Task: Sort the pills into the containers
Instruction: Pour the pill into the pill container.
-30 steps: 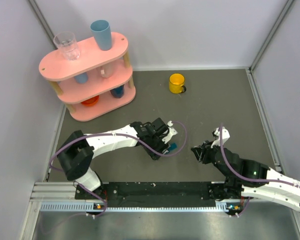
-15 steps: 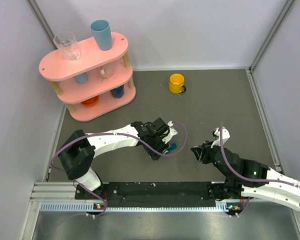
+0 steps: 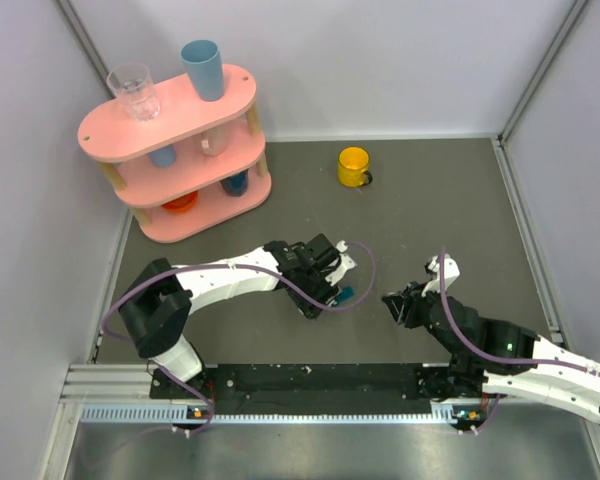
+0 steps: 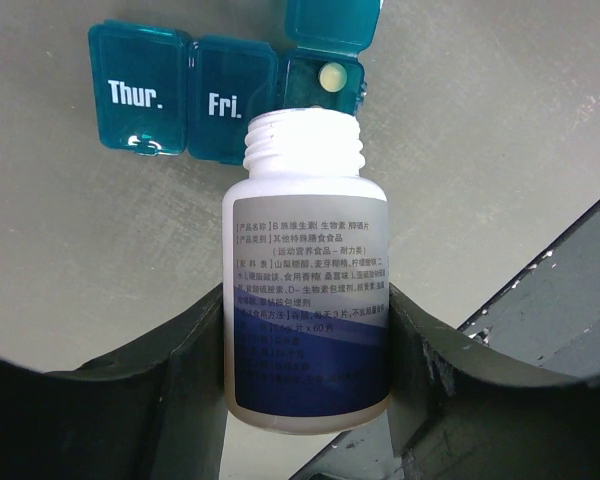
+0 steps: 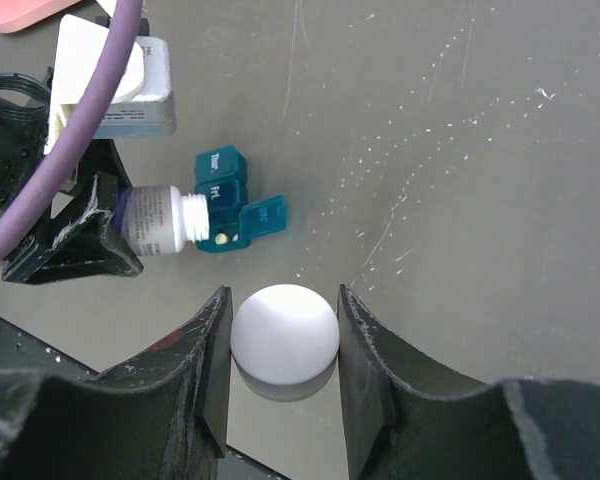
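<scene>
The dark-teal pill box (image 4: 190,95) lies on the grey table with lids marked "Thur." and "Fri." shut and the end compartment open. One pale pill (image 4: 328,75) lies in that open compartment. My left gripper (image 4: 306,330) is shut on a white labelled pill bottle (image 4: 305,250) with no cap, tipped with its mouth at the open compartment. My right gripper (image 5: 284,340) is shut on the white bottle cap (image 5: 284,335), off to the right of the box (image 5: 225,195). In the top view the left gripper (image 3: 325,290) is beside the box (image 3: 347,294) and the right gripper (image 3: 400,305) is apart from it.
A yellow mug (image 3: 353,166) stands at the back middle. A pink three-tier shelf (image 3: 170,130) with cups and a glass stands at the back left. Walls close in the table on three sides.
</scene>
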Available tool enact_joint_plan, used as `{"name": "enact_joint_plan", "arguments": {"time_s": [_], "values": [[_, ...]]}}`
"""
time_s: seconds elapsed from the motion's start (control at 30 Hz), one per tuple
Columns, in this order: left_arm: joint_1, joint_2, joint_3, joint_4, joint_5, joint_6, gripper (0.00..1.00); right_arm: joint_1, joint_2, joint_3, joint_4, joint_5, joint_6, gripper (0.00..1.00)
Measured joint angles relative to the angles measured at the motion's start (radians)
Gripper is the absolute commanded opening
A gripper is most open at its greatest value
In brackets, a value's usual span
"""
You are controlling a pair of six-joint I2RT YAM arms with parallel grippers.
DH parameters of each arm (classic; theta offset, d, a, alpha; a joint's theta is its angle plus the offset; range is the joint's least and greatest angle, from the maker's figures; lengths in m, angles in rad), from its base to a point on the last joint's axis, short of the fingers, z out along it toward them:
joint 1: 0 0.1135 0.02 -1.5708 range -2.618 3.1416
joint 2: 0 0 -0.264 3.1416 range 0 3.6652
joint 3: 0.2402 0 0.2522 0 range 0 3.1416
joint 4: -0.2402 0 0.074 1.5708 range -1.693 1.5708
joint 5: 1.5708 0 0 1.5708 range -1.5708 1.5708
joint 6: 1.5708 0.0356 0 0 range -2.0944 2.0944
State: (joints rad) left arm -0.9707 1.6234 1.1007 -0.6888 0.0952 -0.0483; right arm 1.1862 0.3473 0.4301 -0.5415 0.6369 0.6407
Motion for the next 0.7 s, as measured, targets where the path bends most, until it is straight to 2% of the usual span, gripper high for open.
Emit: {"name": "enact_joint_plan", "arguments": {"time_s": [0.7], "values": [[0.000, 0.021, 0.029, -0.033, -0.007, 0.000, 0.00, 0.000, -0.001, 0.000, 0.000, 0.000, 0.000, 0.00]]}}
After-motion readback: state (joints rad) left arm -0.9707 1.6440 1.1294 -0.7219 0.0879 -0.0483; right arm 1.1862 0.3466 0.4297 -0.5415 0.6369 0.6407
